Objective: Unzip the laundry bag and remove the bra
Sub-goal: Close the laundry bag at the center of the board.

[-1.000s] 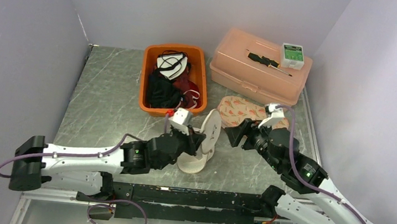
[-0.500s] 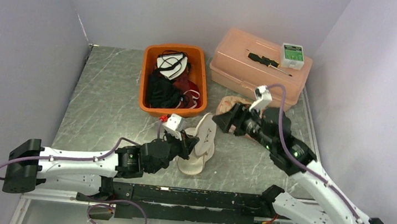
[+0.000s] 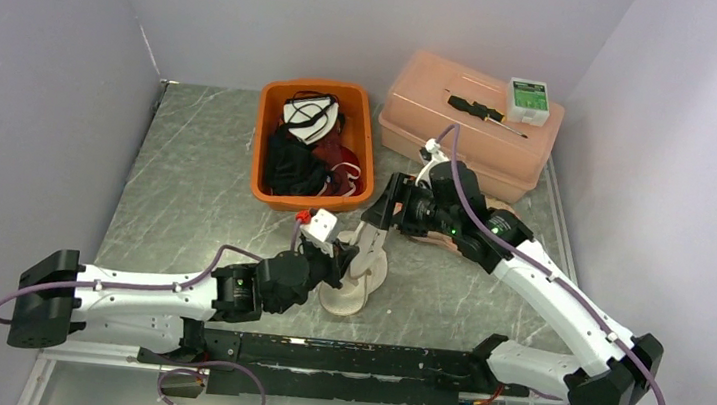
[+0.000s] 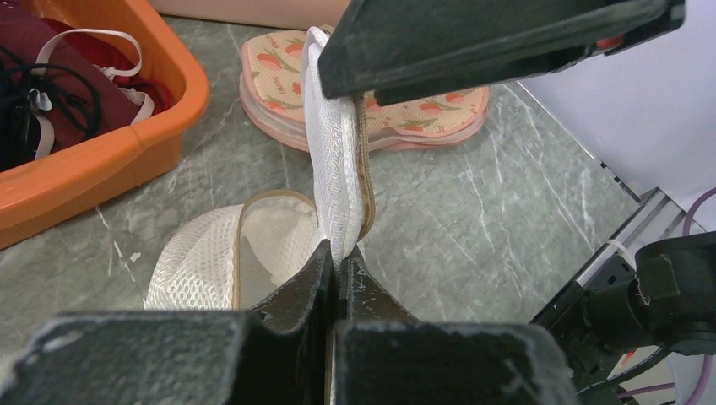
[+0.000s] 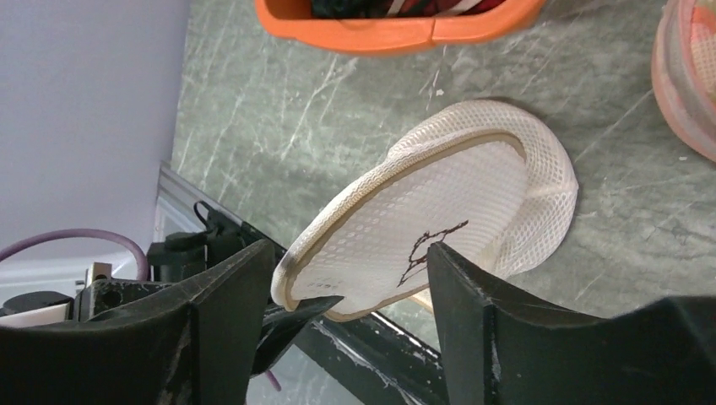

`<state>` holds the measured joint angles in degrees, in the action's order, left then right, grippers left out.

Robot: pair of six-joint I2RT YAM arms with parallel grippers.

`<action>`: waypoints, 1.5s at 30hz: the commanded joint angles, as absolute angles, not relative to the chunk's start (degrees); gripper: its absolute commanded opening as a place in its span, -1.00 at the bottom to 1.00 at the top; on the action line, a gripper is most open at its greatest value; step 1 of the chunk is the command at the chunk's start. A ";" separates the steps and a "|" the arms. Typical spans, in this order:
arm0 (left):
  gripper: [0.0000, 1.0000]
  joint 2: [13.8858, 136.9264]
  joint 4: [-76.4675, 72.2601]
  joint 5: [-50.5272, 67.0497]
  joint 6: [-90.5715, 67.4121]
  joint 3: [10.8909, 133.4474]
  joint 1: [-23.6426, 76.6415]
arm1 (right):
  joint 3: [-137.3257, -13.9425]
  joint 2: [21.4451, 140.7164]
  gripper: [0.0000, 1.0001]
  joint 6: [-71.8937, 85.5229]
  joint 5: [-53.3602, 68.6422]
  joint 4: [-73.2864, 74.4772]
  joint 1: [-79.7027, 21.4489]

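Finds the right gripper [image 3: 384, 208] swung leftward since a second ago, now close off the right front corner of the orange plastic bin [image 3: 262, 142] of tangled garments. Keeps the left gripper [image 3: 344, 259] in front of that bin. Shows its fingers pinched tight on the white mesh clam-shaped laundry bag [image 3: 368, 264] with tan zipper trim, holding one flap upright, with the other half resting on the grey marbled table [image 3: 186, 174]. Shows the right fingers [image 5: 219, 329] spread wide above the raised flap, gripping nothing; cannot tell whether touching it. Places a closed peach patterned laundry bag [image 4: 422, 114] flat on the table to the bin's right, just behind the white one, partly under the right arm [image 3: 537, 282].
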<state>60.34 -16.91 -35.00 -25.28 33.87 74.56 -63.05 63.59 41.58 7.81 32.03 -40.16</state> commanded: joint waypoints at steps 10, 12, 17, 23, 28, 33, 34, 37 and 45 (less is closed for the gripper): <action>-0.12 62.02 -12.22 -38.00 -26.35 39.52 74.72 | -66.14 65.85 -1.00 37.15 6.44 34.04 -39.83; 0.42 61.29 -6.69 -40.06 -28.84 41.25 74.72 | -66.59 65.31 -1.00 34.96 3.72 35.36 -39.79; 0.64 58.64 15.56 -40.36 -35.97 47.35 74.71 | -66.62 63.79 -1.00 28.65 -3.51 37.77 -39.68; 0.65 60.49 28.37 -33.01 -37.83 47.25 74.62 | -65.48 60.64 -1.00 22.48 -1.81 37.22 -39.76; 0.66 67.32 30.53 -28.25 -37.63 48.65 72.64 | -65.09 56.89 -1.00 19.66 -0.22 37.91 -39.81; 0.57 70.55 27.53 -22.35 -37.65 47.99 67.81 | -63.50 53.38 -1.00 18.36 2.19 38.82 -39.74; 0.55 70.56 26.11 -21.17 -37.30 47.40 67.00 | -63.39 53.02 -1.00 18.19 2.33 39.09 -39.78; 0.23 71.19 24.11 -19.39 -37.18 47.10 64.92 | -63.55 51.85 -1.00 17.61 2.19 39.96 -39.81; -0.95 70.10 27.49 -16.32 -40.61 50.93 61.53 | -66.84 50.40 -1.00 12.72 0.56 43.35 -40.09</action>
